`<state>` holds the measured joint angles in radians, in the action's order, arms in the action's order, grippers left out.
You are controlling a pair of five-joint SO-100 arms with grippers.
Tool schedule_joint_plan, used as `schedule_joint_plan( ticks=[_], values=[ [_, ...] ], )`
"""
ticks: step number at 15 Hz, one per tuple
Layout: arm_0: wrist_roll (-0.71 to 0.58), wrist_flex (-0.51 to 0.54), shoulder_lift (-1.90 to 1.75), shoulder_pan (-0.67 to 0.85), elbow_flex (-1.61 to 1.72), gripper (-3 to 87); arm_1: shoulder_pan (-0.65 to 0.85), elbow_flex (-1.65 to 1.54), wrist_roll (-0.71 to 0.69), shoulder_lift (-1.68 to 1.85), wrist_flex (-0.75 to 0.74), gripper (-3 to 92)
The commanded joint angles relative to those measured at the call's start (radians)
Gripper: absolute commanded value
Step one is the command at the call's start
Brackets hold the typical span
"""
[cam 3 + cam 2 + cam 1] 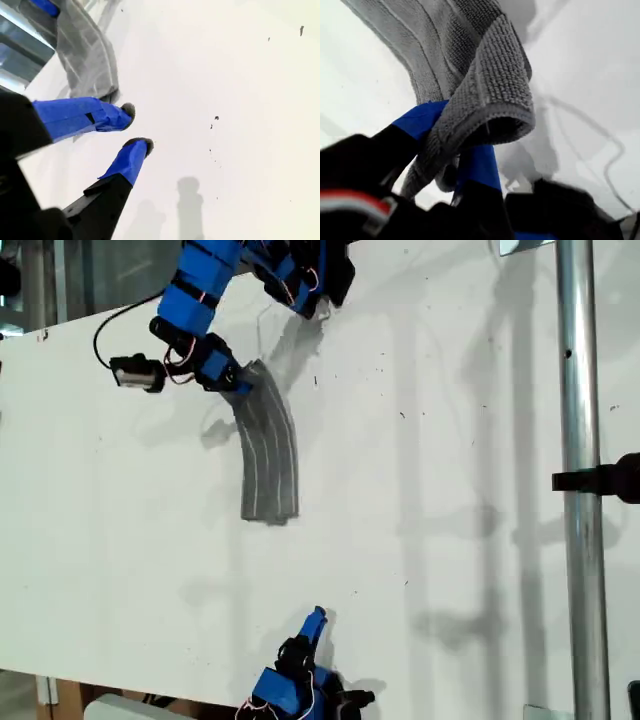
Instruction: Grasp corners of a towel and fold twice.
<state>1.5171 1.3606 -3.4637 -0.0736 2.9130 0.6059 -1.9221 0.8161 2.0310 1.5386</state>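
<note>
Here, one towel (268,455), two blue SO-100 arms and one white table (450,490) make up the scene, with a single metal pole (580,470) standing upright at the exterior view's right and a black clamp (605,480) fixed to it.

Nearest the camera, at the bottom edge of the exterior view, my second gripper (316,620) points up across the table. Its wrist view shows my second gripper (134,127) with two blue-taped fingers (80,116) partly open, the tips apart and nothing held. It sits above bare table, well apart from the towel (87,55), which lies farther off.

Mid-table, the grey towel with thin pale stripes lies folded into a long narrow band, curving slightly. Its near end rests flat on the table; its far end rises off the surface toward the other arm.

Farthest away, in the upper left of the exterior view, my first gripper (238,382) reaches down from an arm bent at the elbow, its blue segments folding back to the top edge. A small grey camera module (135,372) on a black cable sits beside the wrist. In the first wrist view, my first gripper (452,150) has its blue jaws pinching a rounded corner (495,117) of the towel (470,60), the fabric looped over the fingertips.
</note>
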Motion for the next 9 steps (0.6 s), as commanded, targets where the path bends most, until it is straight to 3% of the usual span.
schedule_joint_plan(
  ticks=[1,4,6,9],
  values=[
    [-0.011,-0.023,-0.006,-0.002,-0.005,9.0,-0.075,0.043,0.112,0.091,0.172,-0.2],
    [-0.020,-0.029,-0.006,0.000,0.002,8.7,-0.215,0.314,0.115,-0.284,-0.035,-0.2],
    [-0.017,-0.025,-0.006,-0.003,-0.005,8.7,-0.247,0.532,0.106,-0.592,-0.123,-0.2],
    [-0.012,-0.028,-0.006,-0.006,0.011,8.1,-0.262,0.592,0.109,-0.749,-0.327,0.0]
  ],
)
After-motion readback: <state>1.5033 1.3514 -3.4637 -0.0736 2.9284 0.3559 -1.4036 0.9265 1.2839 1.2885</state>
